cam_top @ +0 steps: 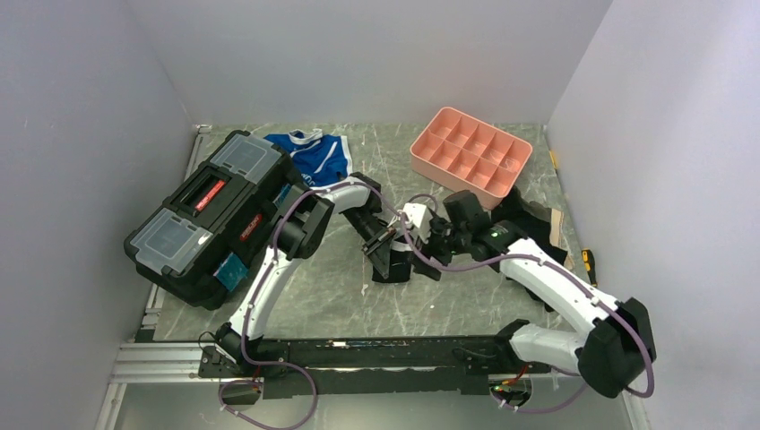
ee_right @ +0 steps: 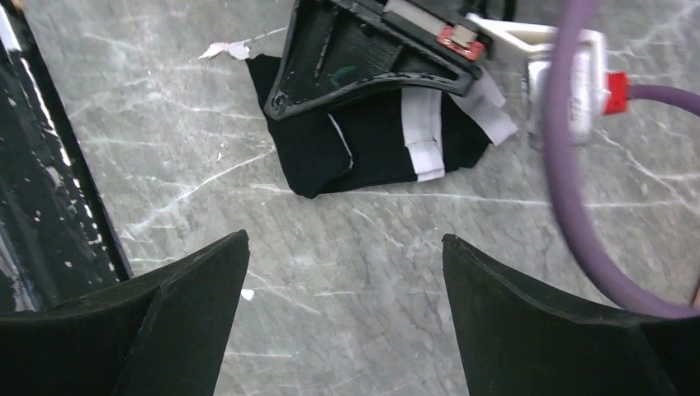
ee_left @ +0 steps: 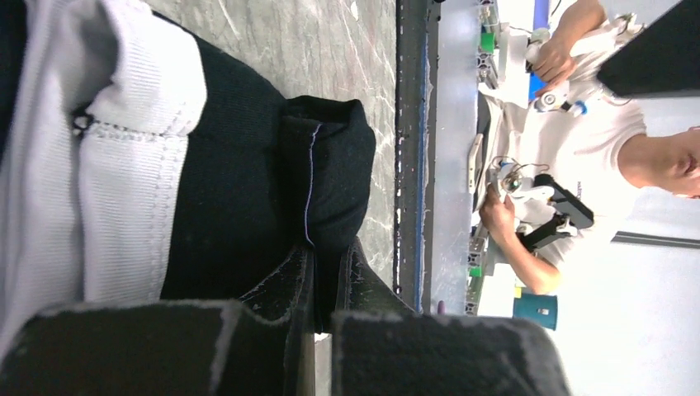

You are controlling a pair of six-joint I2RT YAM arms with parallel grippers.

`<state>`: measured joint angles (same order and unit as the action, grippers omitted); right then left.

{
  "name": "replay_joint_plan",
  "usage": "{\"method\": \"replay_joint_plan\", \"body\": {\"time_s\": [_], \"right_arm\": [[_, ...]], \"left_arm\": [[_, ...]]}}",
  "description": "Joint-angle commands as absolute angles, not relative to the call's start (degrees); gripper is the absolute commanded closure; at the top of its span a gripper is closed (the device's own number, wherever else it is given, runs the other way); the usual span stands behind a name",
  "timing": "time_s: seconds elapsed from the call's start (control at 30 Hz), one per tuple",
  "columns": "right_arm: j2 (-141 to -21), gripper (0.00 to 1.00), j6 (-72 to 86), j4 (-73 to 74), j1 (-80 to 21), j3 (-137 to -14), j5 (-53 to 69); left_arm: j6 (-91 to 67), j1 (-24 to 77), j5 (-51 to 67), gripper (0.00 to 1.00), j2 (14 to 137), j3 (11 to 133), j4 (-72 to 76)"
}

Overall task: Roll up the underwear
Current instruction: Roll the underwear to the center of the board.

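- Your left gripper (ee_left: 330,257) is pinched almost closed on a fold of the black fabric boxer briefs (ee_left: 322,165) with white side stripes. Its own wrist view shows the fold running down between the fingers.
- Your right gripper (ee_right: 345,243) stands wide with nothing between its fingers. It hovers over the grey marbled tabletop (ee_right: 165,124), near the bundle.
- The right wrist view shows the briefs as a compact bundle on the table at mid-workspace, partly under the left gripper.
- The top view barely separates the bundle from the black arm parts.
- No lettering can be made out.
- From above you count two arms, one pink divided plastic tray (cam_top: 470,152), one black plastic toolbox (cam_top: 211,215) and one blue-and-white garment (cam_top: 314,154).
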<state>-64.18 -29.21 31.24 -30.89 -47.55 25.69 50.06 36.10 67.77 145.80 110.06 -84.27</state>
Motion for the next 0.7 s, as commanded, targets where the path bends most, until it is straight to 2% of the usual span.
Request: {"method": "replay_joint_plan", "body": {"time_s": [0.0,0.27,0.67], "right_arm": [[-67.7,0.14,-34.3,28.9,-36.7,-47.8,17.2],[-77.6,0.27,-38.4,27.3,-47.5,-50.1,7.3],[-87.7,0.30,-40.1,23.5,-51.9,-51.3,2.5]], "left_arm": [[50.7,36.5,67.6,1.00,147.9,111.9,-83.6],[49.4,36.4,67.0,1.00,149.8,113.5,-84.7],[49.4,36.4,67.0,1.00,149.8,113.5,-85.3]]}}
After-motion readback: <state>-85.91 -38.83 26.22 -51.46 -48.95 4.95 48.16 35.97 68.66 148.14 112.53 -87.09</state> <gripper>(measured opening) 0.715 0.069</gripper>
